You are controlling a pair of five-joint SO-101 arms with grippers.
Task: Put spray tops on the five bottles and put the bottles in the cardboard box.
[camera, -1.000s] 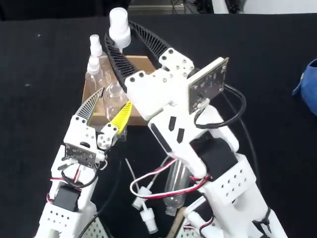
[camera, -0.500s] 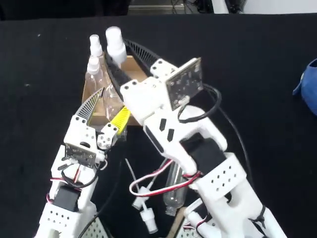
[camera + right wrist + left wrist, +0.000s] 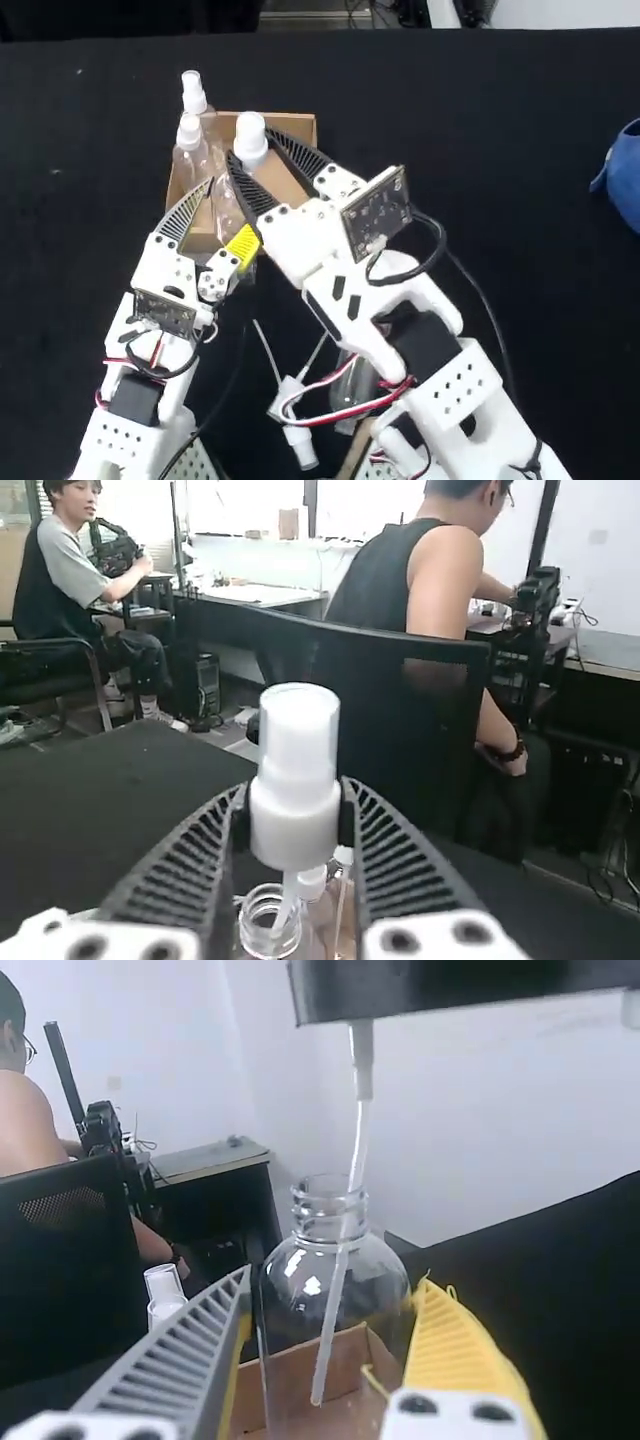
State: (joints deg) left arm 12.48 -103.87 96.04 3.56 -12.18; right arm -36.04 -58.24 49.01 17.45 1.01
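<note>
Gripped in left claw (image 3: 333, 1290): clear open bottle (image 3: 335, 1255), upright, neck up, long axis vertical, at the near edge of the cardboard box (image 3: 292, 130); inside the box or just at its wall, cannot tell. Grey and yellow fingers (image 3: 440, 1345) closed narrowly onto the bottle's sides, one each side, touching the glass-clear body. Pinched in right claw (image 3: 295, 795): white spray top (image 3: 295, 770), nozzle end up, axis vertical, directly above the bottle neck. Black ribbed fingers pressed on both sides of the cap, gap only as wide as the cap. Dip tube (image 3: 340, 1290) hanging straight down from the top, through the neck and into the bottle; cap apart from the rim, not seated. Standing in the box's far left part: two capped bottles (image 3: 188, 140), upright, side by side. On the black counter (image 3: 500, 150) near the arm bases: loose spray tops (image 3: 292, 425) lying flat with tubes pointing away from the bases, plus another clear bottle (image 3: 345, 385) lying on its side, partly hidden under the right arm. At the right edge of the high view: blue object (image 3: 622, 175).
</note>
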